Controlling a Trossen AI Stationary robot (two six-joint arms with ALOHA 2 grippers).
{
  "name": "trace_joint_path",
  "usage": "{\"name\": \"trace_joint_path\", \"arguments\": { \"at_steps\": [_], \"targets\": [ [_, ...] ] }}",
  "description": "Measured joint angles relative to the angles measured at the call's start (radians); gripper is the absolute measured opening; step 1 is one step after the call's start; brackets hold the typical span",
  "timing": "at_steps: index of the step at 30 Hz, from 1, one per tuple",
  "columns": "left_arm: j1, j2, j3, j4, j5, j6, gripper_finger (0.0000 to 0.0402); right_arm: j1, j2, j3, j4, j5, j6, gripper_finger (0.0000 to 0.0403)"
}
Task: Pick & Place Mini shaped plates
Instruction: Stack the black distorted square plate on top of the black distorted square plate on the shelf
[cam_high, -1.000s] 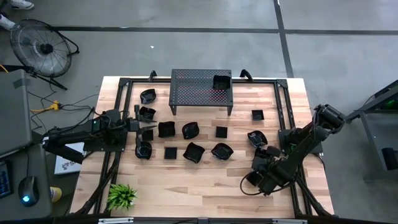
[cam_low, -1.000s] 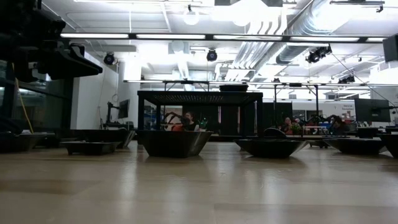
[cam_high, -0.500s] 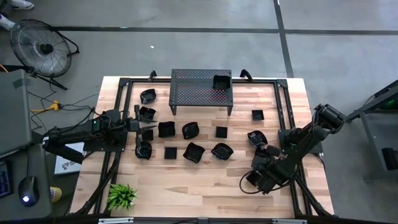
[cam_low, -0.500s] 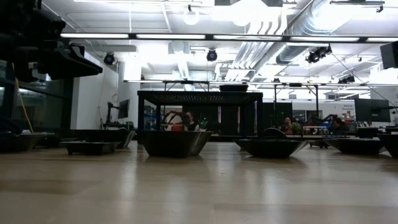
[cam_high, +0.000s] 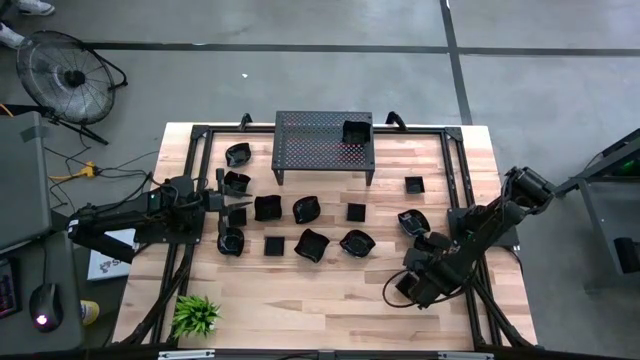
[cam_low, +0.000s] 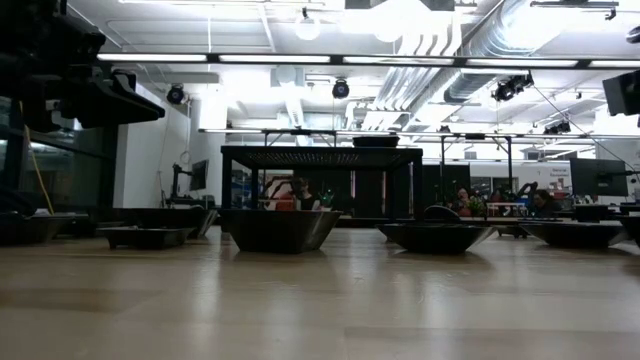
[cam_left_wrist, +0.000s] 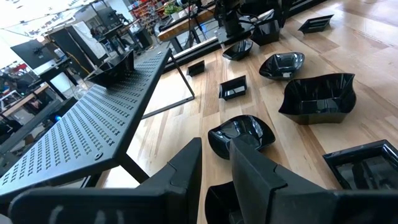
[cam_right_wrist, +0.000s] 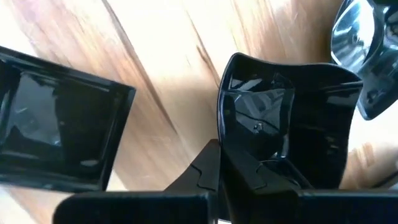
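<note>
Bare wood lies open in front of the perforated black metal stand (cam_high: 323, 145), beyond the glossy black mini shaped plates (cam_high: 310, 243). Right gripper (cam_right_wrist: 221, 163), by the right edge, has now clamped a lobed plate's rim (cam_right_wrist: 281, 118); left gripper (cam_left_wrist: 216, 163) unchanged, fingers slightly parted.

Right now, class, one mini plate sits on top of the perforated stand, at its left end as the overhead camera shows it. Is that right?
Not quite. The mini plate does sit on top of the perforated stand, but at its right end, not its left. The high view shows this; the stand's left end carries no plate.
</note>
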Motion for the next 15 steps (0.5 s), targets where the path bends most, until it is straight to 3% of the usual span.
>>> {"name": "trace_joint_path", "arguments": {
  "at_steps": [7,15],
  "targets": [
    [0.000,0.000,0.000,0.000,0.000,0.000,0.0080,-0.032,0.000,0.139,-0.137,0.018,-0.066,0.0002],
    [0.000,0.000,0.000,0.000,0.000,0.000,0.0080,-0.090,0.000,0.340,-0.317,0.133,-0.189,0.0001]
  ]
}}
